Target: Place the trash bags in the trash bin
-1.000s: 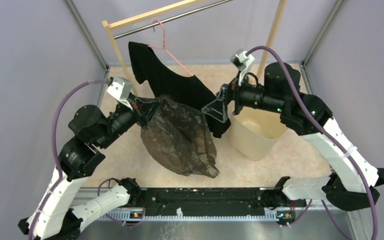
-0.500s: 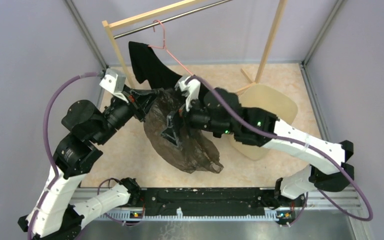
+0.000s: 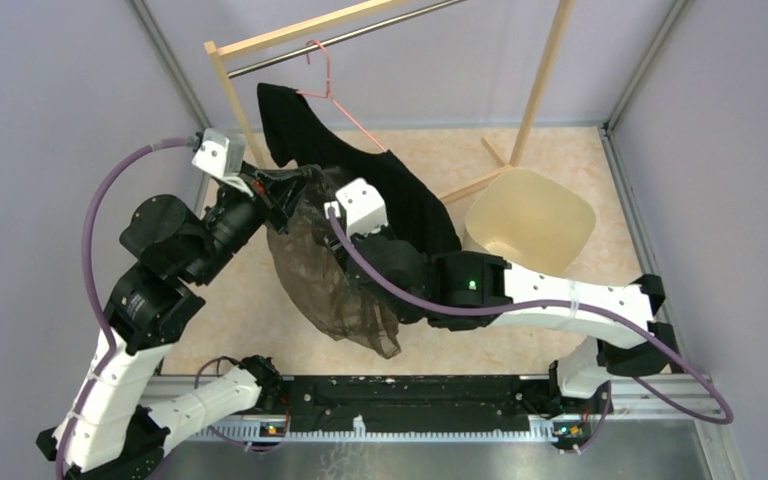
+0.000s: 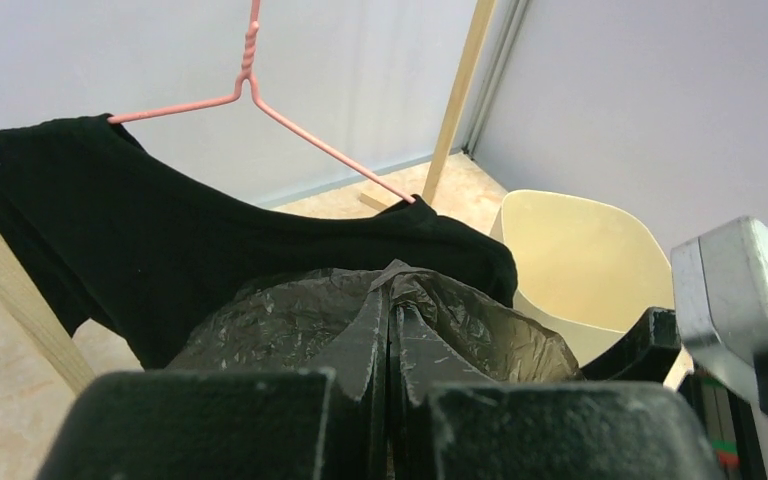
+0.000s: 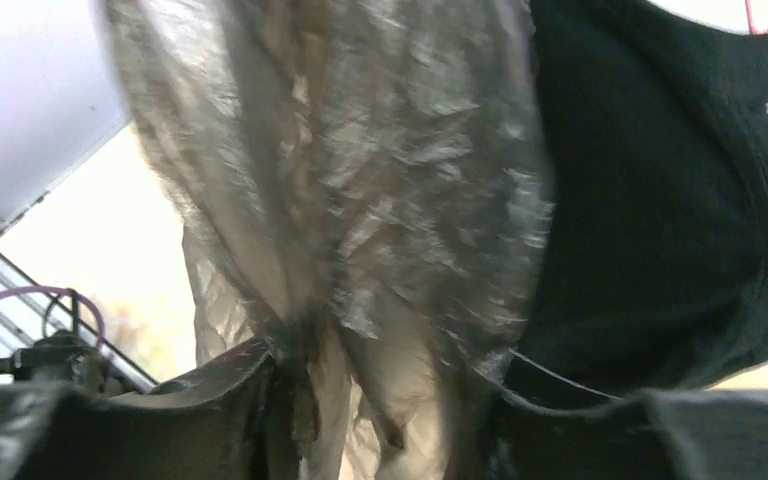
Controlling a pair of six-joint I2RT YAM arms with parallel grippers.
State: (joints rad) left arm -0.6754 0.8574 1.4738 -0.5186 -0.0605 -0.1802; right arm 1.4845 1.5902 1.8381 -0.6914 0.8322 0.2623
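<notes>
The left gripper (image 4: 390, 345) is clamped tight on a gathered fold at the top of the thin, wrinkly, translucent brown-grey plastic trash bag (image 3: 332, 285); its two dark fingers meet with the film pinched between them. From that pinch the trash bag hangs down as a long crumpled drape, held clear of the cream-beige plastic trash bin (image 3: 520, 245) and well to the bin's left in the top view.

The right gripper (image 5: 390, 395) comes at the bag from the bin's side, its arm stretched leftward in front of the bin. Its jaws stand apart, one finger on either side of a hanging pleat of the film, which lies in the gap without being squeezed.

Between the bag and the bin hangs an opaque black T-shirt (image 3: 405, 195) on a thin pink wire hanger (image 3: 332, 98). The shirt's lower hem lies just left of the bin's rim, and the bag's upper part overlaps the shirt in the top view.

The bin itself stands upright, its mouth open. Behind it and the shirt rises the pale wooden clothes rack (image 3: 290, 35), one upright post just behind the bin. All stand on a beige marbled floor (image 3: 580, 165).
</notes>
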